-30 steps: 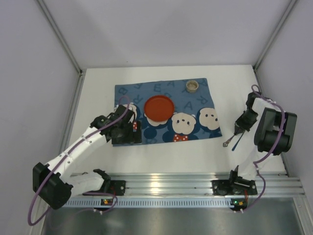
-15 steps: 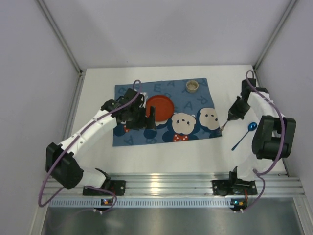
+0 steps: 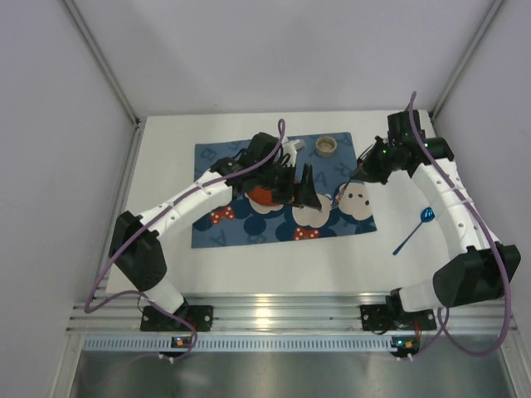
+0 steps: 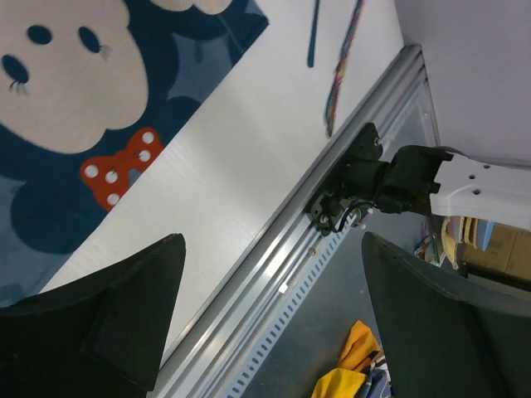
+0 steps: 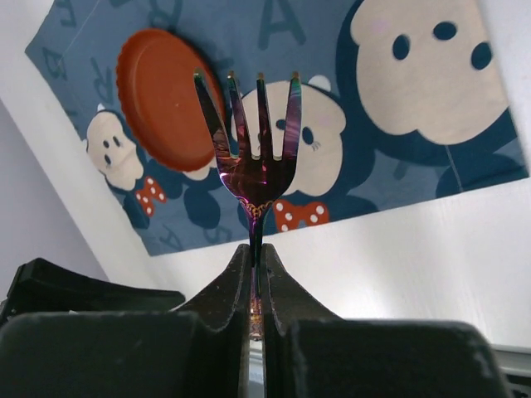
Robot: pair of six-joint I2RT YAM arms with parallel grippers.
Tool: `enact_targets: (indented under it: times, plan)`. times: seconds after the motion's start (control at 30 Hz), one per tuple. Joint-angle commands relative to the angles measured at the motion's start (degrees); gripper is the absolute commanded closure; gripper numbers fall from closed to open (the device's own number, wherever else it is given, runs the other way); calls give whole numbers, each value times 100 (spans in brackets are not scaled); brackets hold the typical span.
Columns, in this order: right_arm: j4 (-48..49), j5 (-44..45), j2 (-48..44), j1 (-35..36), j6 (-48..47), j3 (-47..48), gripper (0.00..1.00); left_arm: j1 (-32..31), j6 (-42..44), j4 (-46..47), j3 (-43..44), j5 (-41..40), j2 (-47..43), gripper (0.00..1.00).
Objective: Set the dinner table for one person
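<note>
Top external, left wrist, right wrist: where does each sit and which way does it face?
Top external: above and behind the bases, looking down at the dinner table, mat and both arms.
Left wrist: on the left gripper, open, facing the table's near rail.
Right wrist: on the right gripper, past its held fork, facing the plate.
Shared: top and right wrist show plate and mat.

in the right wrist view the fork (image 5: pixel 253 157) has its handle buried between the right fingers (image 5: pixel 224 298). in the top view it sticks out down-left from the right fingers over the mat, and the left fingers (image 3: pixel 309 192) cover most of the red plate (image 3: pixel 261 196). in the left wrist view the top edge cuts off the bowl of the blue spoon (image 4: pixel 313 33).
</note>
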Motion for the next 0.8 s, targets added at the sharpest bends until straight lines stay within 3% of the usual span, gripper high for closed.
enact_targets:
  times: [0.0,0.3,0.53,0.77]
  plan:
    - [-174,-170,-349,258,483,89,100,-246,-75,605,540,323,157,8]
    - [-156,-249,-701,522,852,36,100,-537,-49,710,725,402,465,15]
    - [-112,-310,-789,742,1080,10,100,-563,-145,929,628,385,501,30]
    - [46,-223,-877,1119,1300,-254,100,-563,-251,1044,672,516,510,75]
